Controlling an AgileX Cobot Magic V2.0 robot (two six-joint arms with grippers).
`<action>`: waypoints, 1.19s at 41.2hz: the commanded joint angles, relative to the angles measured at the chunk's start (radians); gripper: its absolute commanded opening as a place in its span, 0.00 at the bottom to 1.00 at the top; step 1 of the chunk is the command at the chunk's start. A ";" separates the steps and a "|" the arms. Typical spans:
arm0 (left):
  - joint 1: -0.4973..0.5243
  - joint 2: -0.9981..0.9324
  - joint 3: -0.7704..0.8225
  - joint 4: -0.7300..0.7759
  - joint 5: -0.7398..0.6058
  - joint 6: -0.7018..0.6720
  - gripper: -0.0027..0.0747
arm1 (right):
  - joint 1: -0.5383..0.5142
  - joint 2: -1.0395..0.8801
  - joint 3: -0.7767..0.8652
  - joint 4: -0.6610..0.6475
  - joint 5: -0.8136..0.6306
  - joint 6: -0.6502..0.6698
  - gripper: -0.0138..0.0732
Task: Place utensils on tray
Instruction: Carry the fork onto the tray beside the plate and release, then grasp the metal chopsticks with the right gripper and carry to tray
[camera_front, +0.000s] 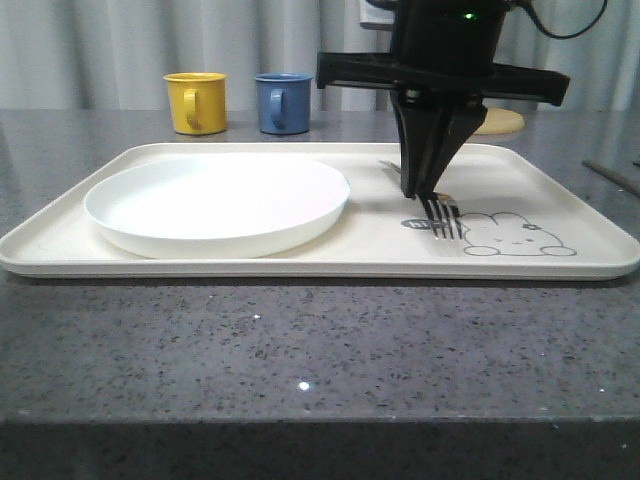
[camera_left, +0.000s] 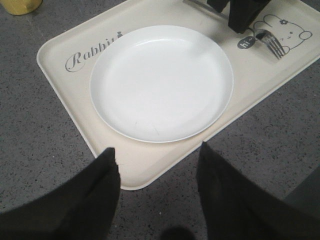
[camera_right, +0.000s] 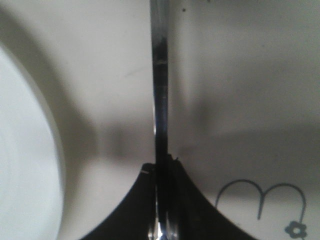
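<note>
Silver metal fork (camera_front: 444, 214) is pinched in the closed right claw (camera_front: 428, 190), tines resting on the cream rectangular tray (camera_front: 560, 268) beside the round white plate (camera_front: 217, 204). Placement step judged underway; release is required next. Left claw (camera_left: 157, 167) hangs open, empty.

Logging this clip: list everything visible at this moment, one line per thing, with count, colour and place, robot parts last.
tray: 1, cream, on the grey table, rabbit drawing at its right end.
plate: 1, white, on the tray's left half.
fork: 1, silver, tines on the tray beside the rabbit, handle between the right gripper's fingers.
yellow mug: 1, behind the tray, left.
blue mug: 1, behind the tray, right of the yellow one.
table: 1, dark grey speckled.
curtain: pale, background.
right gripper: 1, black, shut on the fork over the tray.
left gripper: 1, black, open, fingers apart at the tray's near edge.
</note>
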 joint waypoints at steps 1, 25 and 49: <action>-0.008 -0.006 -0.027 -0.002 -0.070 -0.007 0.49 | -0.001 -0.036 -0.033 -0.006 -0.049 0.032 0.17; -0.008 -0.006 -0.027 -0.002 -0.070 -0.007 0.49 | -0.001 -0.051 -0.036 -0.032 -0.070 0.033 0.49; -0.008 -0.006 -0.027 -0.002 -0.070 -0.007 0.49 | -0.275 -0.366 0.112 -0.151 0.053 -0.408 0.49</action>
